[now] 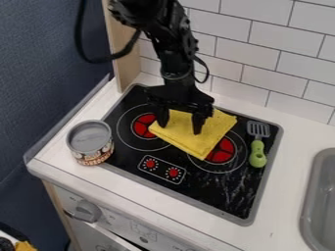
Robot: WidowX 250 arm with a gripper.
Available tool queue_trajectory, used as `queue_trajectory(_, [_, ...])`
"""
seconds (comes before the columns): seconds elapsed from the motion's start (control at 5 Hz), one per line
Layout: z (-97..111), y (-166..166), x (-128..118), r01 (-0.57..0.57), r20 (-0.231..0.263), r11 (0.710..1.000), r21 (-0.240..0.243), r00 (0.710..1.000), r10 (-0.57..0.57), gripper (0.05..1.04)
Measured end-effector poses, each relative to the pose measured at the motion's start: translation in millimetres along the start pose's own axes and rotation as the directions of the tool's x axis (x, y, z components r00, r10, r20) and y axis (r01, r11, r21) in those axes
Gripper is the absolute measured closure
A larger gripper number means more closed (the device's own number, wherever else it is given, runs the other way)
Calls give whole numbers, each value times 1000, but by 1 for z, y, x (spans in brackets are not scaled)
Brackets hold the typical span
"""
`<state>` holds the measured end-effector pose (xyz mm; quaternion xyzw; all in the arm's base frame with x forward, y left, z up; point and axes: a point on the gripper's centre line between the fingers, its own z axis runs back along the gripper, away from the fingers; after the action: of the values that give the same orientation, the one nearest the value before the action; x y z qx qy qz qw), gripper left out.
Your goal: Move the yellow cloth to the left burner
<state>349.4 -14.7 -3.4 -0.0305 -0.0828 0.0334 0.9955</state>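
My gripper [180, 128] hangs down over the upper part of the yellow cloth [201, 141], its two fingers spread apart and their tips at or just above the fabric. The folded cloth lies across the middle of the black stovetop. Its left corner reaches the edge of the left burner [144, 125], whose red centre shows beside it. The right burner [221, 151] is partly covered by the cloth's lower right side. Whether the fingertips touch the cloth, I cannot tell.
An open-topped can [90, 142] stands at the stove's left edge. A green-handled spatula [258, 147] lies on the stove's right side. The sink [319, 196] is at the far right, and a tiled wall [262, 59] rises behind.
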Motion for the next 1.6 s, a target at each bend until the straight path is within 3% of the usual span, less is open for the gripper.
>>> queue_trajectory(0.4, [-12,-8,8,49,-37,998,26,998,-49,83])
queue_trajectory(1.2, [-8,84,7,-63,-34,983,175,997,70,83])
queue_trajectory(1.6, [-6,108,-5,-116,-46,974,196,991,127,83])
